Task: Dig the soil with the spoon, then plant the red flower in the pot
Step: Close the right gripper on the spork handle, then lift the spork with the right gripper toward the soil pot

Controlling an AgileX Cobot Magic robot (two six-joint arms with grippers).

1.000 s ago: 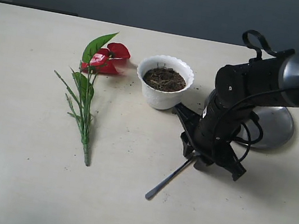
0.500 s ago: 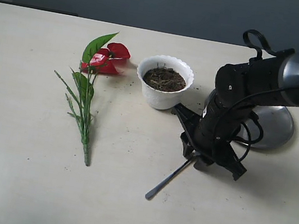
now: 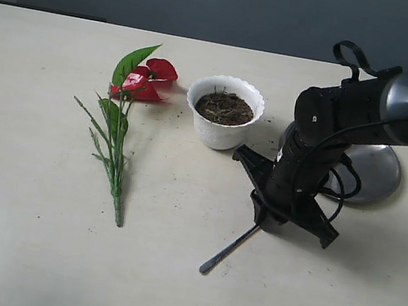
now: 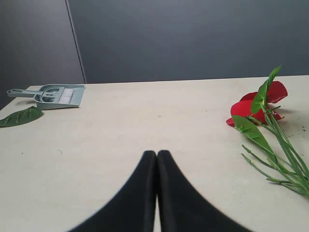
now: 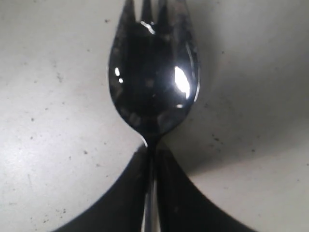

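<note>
The silver spoon [image 3: 226, 250] lies on the table in front of the white scalloped pot [image 3: 222, 129], which holds dark soil [image 3: 225, 107]. My right gripper [image 3: 264, 214] is down at the table, shut on the spoon's neck. In the right wrist view the tined bowl [image 5: 153, 82] sticks out past the gripper [image 5: 152, 151], and the thin handle runs between the black fingers [image 5: 128, 193]. The red flower [image 3: 135, 85] lies flat to the left of the pot, its stems pointing toward the front edge. My left gripper [image 4: 157, 154] is shut and empty above bare table, with the red flower [image 4: 251, 110] off to one side.
A round steel plate [image 3: 377, 179] sits behind the right arm. Soil crumbs speckle the table around the pot. In the left wrist view a grey-green dustpan with brush [image 4: 58, 94] and a loose green leaf [image 4: 21, 116] lie near the table's far edge.
My right gripper's jaws have closed onto the spoon, and the spoon's handle has shifted slightly. The flower, the pot and the left gripper have not moved.
</note>
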